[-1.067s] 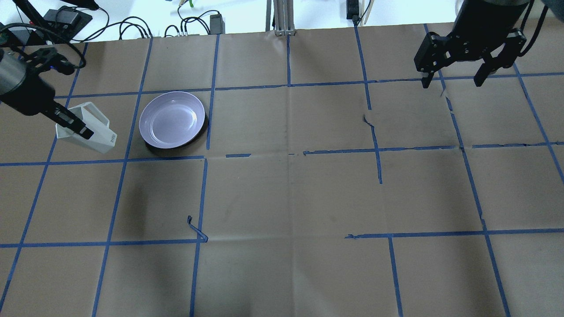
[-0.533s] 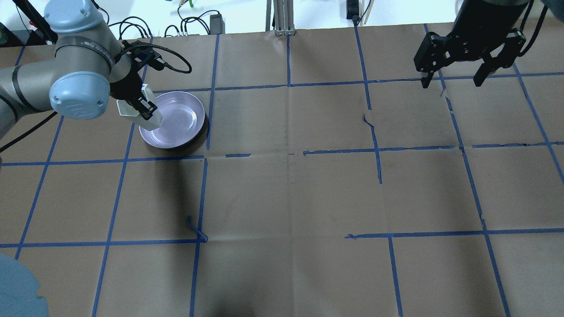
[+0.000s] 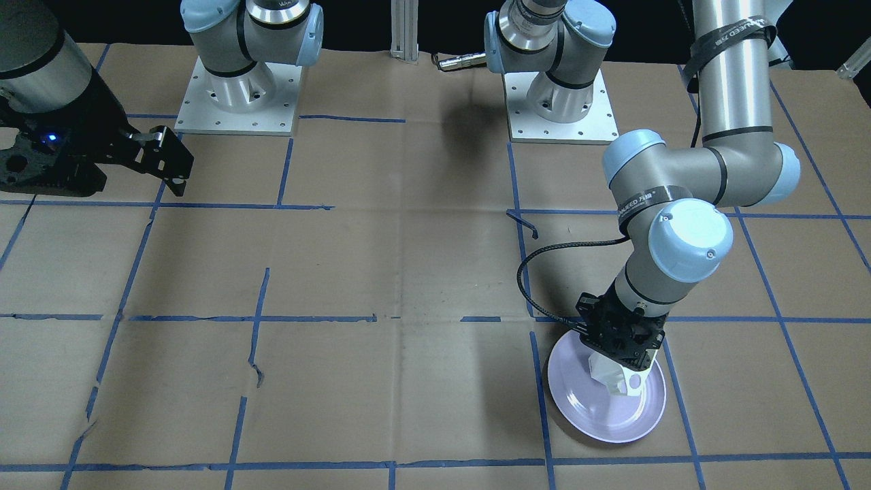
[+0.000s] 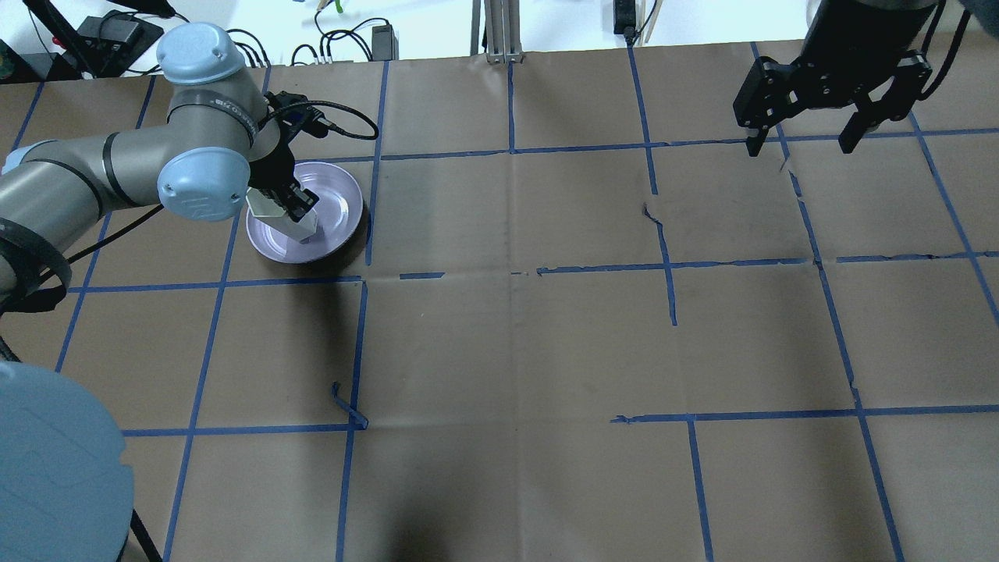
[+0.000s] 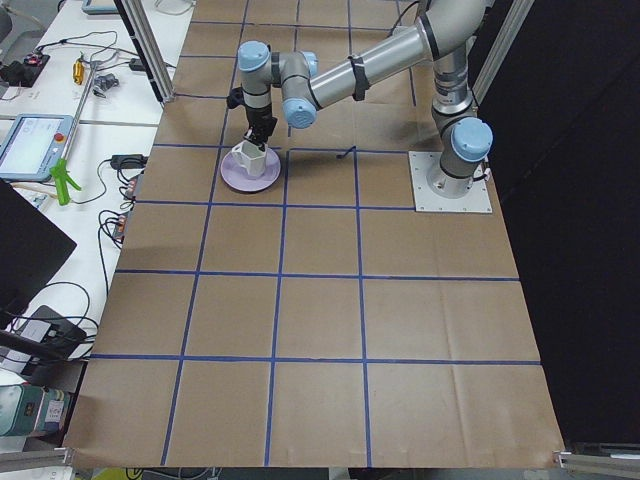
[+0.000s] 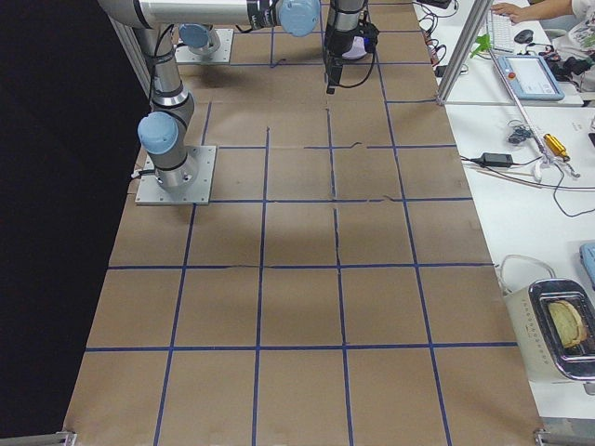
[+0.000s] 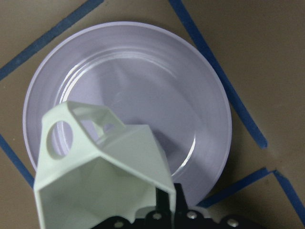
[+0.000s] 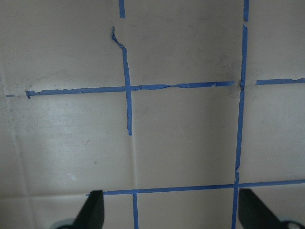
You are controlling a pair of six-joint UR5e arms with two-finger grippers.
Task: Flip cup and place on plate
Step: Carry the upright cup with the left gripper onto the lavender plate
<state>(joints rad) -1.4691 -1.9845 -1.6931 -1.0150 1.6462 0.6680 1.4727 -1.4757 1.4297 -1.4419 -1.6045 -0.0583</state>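
Note:
The white faceted cup (image 4: 282,216) is held in my left gripper (image 4: 294,204), which is shut on its wall, over the lavender plate (image 4: 341,204). In the left wrist view the cup (image 7: 95,176) shows its open rim toward the camera, handle at the upper left, with the plate (image 7: 157,81) right beneath it. I cannot tell whether the cup touches the plate. The front view shows the cup (image 3: 616,378) low over the plate (image 3: 592,416). My right gripper (image 4: 802,140) hangs open and empty at the far right.
Brown paper with a blue tape grid covers the table (image 4: 515,343). A loose curl of tape (image 4: 347,406) sticks up near the middle left. Cables and power supplies (image 4: 343,43) lie beyond the far edge.
My left arm carried the cup from the left of the plate rightward to above the plate and turned it more upright. The right arm has not moved.

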